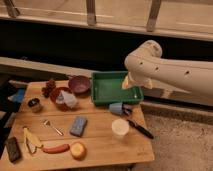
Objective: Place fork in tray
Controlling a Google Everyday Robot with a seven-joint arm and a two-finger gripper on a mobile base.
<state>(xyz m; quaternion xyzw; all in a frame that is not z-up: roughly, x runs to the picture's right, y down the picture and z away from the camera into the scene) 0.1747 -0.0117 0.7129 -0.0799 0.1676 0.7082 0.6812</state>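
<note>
The fork, small and silvery, lies flat on the wooden table at front left, with nothing touching it. At the table's back right stands the green tray, which looks empty. My white arm reaches in from the right, and the gripper hangs at its end over the tray's right rim, far from the fork. It is open and carries nothing.
Two dark-red bowls and grapes sit left of the tray. A blue sponge, white cup, blue cup, black-handled knife, banana peel, red sausage and orange fruit crowd the table.
</note>
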